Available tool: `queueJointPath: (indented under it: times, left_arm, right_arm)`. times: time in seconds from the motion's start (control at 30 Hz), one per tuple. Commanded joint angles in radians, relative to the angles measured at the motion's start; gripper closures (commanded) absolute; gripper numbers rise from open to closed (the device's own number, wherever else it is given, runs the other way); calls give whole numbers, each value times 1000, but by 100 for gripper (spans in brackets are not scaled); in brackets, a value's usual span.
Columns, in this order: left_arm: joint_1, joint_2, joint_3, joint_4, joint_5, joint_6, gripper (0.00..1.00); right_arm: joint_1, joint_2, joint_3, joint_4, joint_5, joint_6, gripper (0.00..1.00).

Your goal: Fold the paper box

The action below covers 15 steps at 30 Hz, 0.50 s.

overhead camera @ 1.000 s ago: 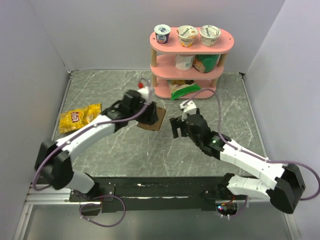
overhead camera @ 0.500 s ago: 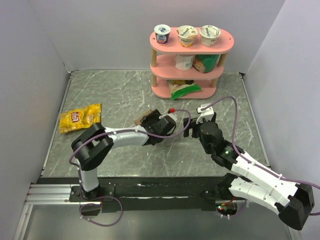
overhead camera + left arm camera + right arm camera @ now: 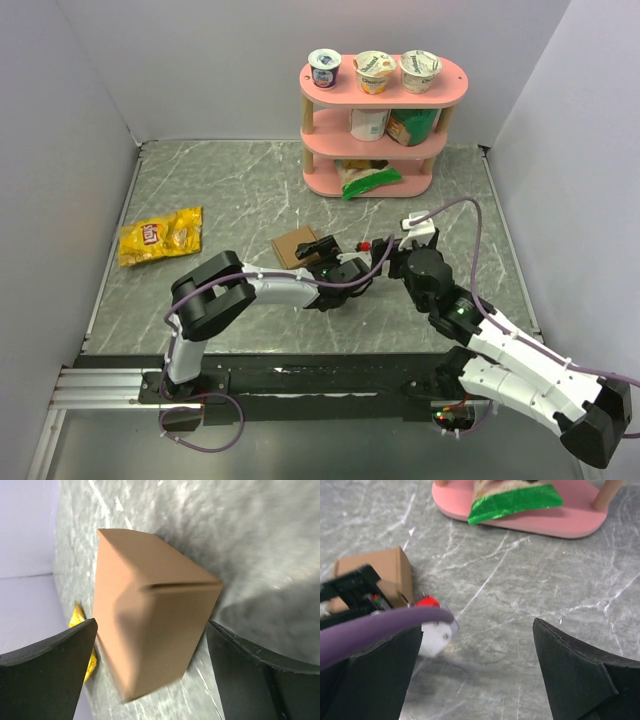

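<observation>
The paper box (image 3: 293, 246) is a small closed brown cardboard box standing on the marble table. In the left wrist view the box (image 3: 150, 615) fills the space ahead of my left gripper (image 3: 151, 626), which is open, with a gap between each finger and the box's sides. From above, the left gripper (image 3: 314, 249) reaches over the right edge of the box. My right gripper (image 3: 388, 248) is open further right, with only bare table between its fingers (image 3: 477, 627). The box (image 3: 380, 575) shows at the left of the right wrist view.
A pink three-tier shelf (image 3: 385, 85) with yogurt cups on top and a green bag (image 3: 512, 500) on its lowest level stands at the back. A yellow snack bag (image 3: 160, 236) lies at the left. The left arm's purple cable (image 3: 380, 627) crosses in front of the right gripper.
My left arm has come down and its jaws have spread wide, letting go of the box, which now rests on the table. The right arm has drawn back slightly.
</observation>
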Motion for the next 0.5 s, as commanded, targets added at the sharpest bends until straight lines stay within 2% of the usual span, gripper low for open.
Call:
queueJointPath:
  times: [0.0, 0.17, 0.2, 0.3, 0.4, 0.43, 0.47]
  left_arm:
    - [-86, -74, 47, -136, 70, -72, 4]
    - [-140, -145, 66, -208, 179, -154, 4]
    - [-145, -159, 70, -221, 203, -189, 4]
    - [-125, -271, 69, -203, 428, -284, 4]
    - [16, -418, 29, -82, 616, -376, 4]
    - [138, -467, 28, -69, 659, -410, 4]
    - [204, -487, 20, -34, 750, -443, 4]
  right_arm:
    - [-6, -42, 34, 9, 14, 25, 1]
    - [-15, -59, 44, -22, -4, 27, 0]
    - [-29, -60, 43, -22, -56, 29, 0]
    - [-119, -42, 43, -20, -170, 58, 0]
    - [-200, -11, 38, -5, -244, 70, 0]
    - [-223, -7, 38, 10, -277, 75, 0]
    - [-249, 1, 35, 16, -300, 84, 0]
